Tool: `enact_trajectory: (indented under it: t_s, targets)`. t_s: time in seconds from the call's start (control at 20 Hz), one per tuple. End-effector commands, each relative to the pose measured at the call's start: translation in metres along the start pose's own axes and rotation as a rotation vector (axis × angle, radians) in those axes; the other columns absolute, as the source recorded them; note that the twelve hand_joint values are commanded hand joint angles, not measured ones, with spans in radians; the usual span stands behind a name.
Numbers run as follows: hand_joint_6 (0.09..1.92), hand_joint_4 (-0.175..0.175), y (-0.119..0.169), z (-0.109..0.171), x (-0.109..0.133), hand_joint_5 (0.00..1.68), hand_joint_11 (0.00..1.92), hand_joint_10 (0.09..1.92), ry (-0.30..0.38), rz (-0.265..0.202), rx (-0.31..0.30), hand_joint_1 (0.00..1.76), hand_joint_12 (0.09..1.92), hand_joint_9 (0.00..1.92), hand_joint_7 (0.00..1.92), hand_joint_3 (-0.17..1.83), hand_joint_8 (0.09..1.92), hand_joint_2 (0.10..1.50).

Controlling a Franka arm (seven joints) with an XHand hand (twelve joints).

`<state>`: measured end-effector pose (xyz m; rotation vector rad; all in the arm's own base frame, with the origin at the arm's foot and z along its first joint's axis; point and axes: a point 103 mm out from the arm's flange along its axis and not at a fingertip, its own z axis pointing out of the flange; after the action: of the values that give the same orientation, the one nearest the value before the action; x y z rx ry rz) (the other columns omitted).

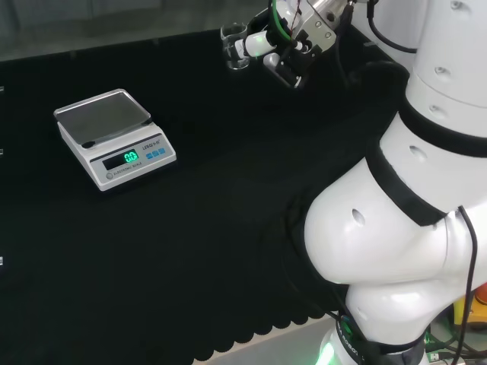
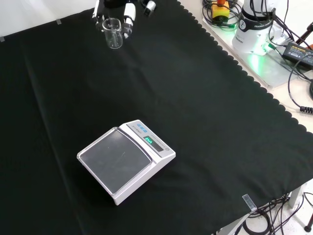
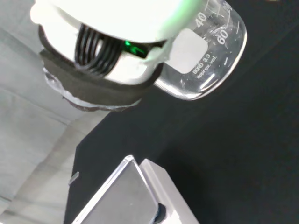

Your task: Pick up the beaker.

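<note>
The hand [image 1: 293, 53] is up at the far edge of the surface [image 1: 228, 228] in the head view, and its fingers [image 1: 259, 43] are curled round the beaker [image 1: 234, 47]; a white finger lies along the glass wall while the black palm sits just to the right of it. The beaker is clear glass and looks empty; in the head view it stands about upright, rim upward, close to the far edge of the black cloth; whether its base touches the cloth or hangs just above it I cannot tell.

Over to the front view: the beaker [image 2: 113, 33] shows near the top edge of the surface [image 2: 205, 122], left of the middle, with white fingers [image 2: 129, 13] beside it on the right and dark fingers on the left; so the hand [image 2: 128, 17] is wrapped on both sides of the glass.

From the wrist, the beaker [image 3: 210, 60] is right against the hand [image 3: 112, 42], its printed scale and white marking patch facing the camera; a finger covers part of its wall.

The digital scale [image 1: 114, 137] sits well apart from the beaker, toward the left edge of the surface in the head view, display lit green, its pan bare; in the front view the scale [image 2: 126, 159] lies toward the near edge; its corner [image 3: 131, 196] also peeks into the wrist view.
</note>
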<state>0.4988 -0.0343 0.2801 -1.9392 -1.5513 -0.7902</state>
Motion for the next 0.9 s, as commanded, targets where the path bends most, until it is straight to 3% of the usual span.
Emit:
enact_trajectory:
  t_s: [0.05, 0.5, 0.9]
  targets:
    - [0.76, -0.009, -0.063, 0.007, 0.042, 1.31, 0.77, 0.57, 0.111, 0.033, -0.06, 1.18, 1.28, 1.51, 1.59, 0.94, 0.64, 0.5]
    - [0.77, -0.005, -0.078, 0.03, 0.047, 1.31, 0.77, 0.57, 0.147, 0.056, -0.065, 1.18, 1.29, 1.52, 1.6, 0.95, 0.64, 0.5]
    - [0.77, -0.003, -0.071, 0.041, 0.049, 1.31, 0.78, 0.57, 0.122, 0.08, -0.076, 1.18, 1.29, 1.52, 1.6, 0.95, 0.64, 0.49]
